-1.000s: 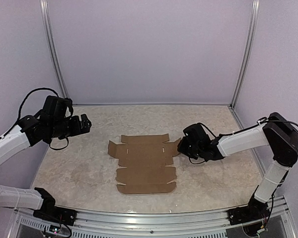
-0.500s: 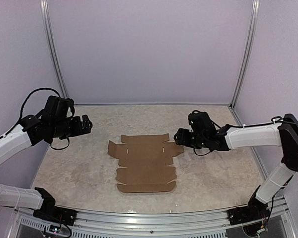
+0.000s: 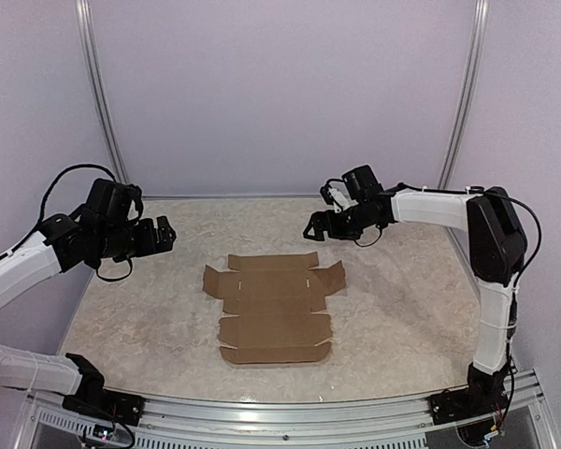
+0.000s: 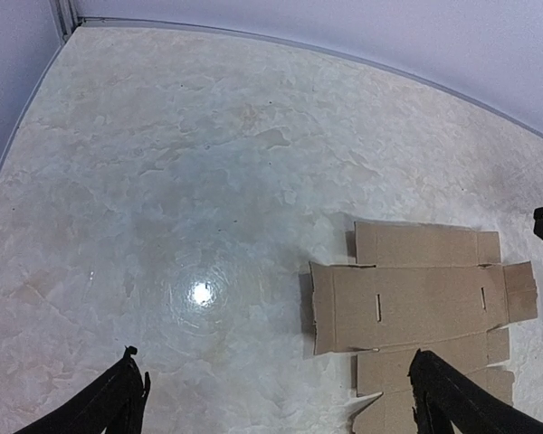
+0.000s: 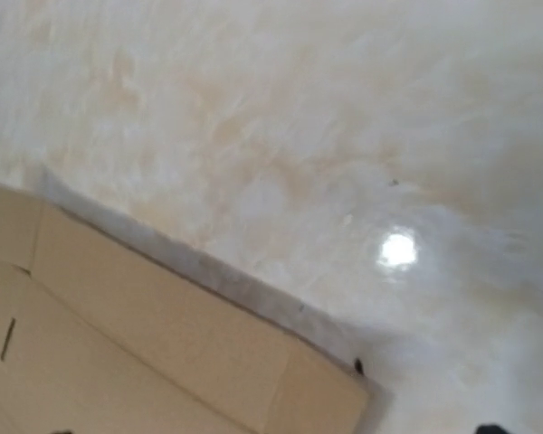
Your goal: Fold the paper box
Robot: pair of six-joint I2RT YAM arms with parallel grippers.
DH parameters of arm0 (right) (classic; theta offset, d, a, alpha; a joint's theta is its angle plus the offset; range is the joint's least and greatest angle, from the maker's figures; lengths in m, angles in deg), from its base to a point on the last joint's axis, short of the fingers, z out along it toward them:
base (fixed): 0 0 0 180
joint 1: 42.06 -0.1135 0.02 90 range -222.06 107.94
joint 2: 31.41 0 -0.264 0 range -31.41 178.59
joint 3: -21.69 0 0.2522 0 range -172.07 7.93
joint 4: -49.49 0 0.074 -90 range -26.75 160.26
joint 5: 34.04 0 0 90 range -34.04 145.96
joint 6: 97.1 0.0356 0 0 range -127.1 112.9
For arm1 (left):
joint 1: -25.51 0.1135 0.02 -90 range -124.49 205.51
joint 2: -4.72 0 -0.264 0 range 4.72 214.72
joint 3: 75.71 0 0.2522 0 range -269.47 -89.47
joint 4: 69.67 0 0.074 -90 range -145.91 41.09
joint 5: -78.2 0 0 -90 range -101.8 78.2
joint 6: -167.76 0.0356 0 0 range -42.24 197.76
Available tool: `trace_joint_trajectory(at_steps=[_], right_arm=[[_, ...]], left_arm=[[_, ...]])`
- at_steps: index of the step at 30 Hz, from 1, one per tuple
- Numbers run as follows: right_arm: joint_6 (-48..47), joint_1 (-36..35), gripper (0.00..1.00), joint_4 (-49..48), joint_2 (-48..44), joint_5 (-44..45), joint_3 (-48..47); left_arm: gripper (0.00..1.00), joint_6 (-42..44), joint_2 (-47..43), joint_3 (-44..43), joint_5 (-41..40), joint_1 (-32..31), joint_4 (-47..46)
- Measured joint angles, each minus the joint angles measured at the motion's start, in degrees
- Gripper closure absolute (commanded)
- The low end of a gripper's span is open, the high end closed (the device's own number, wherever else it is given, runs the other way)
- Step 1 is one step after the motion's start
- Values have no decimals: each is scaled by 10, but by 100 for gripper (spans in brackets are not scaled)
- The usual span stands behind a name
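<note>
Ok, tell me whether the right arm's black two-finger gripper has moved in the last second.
Yes. The right gripper has left the right flap of the flat brown cardboard sheet and swung toward the back wall.

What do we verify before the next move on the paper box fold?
1. Paper box lies unfolded on the table, inside both arms' area: ok.
2. Left gripper open, empty, off to the side of the sheet: ok.
3. Right gripper open, nothing held, raised above the far corner: ok.
4. Neither gripper touches the cardboard: ok.
5. Every edge of the sheet pressed fully down: cannot tell.
6. Any fold made: not ok, none yet.
</note>
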Motion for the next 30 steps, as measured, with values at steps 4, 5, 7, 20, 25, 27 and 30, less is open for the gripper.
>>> trace_joint_trajectory(at_steps=[4,5,7,20,25,27,30], right_arm=[[-24,16,6,55,82,-71,-83],[-30,19,7,66,100,-87,-101],[-38,22,10,89,130,-111,-134],[-48,28,40,151,236,-206,-240],[-49,28,59,157,238,-218,-239],[-48,28,64,156,238,-220,-235],[-45,28,71,148,237,-226,-216]], left_arm=[[1,-1,0,-2,-6,-3,8],[1,-2,0,-2,-7,-3,11],[1,-4,0,-2,-10,-4,17],[1,-12,0,-2,-23,-7,30],[1,-14,0,-5,-24,-7,31],[1,-14,0,-9,-24,-7,31],[1,-14,0,-11,-24,-7,31]])
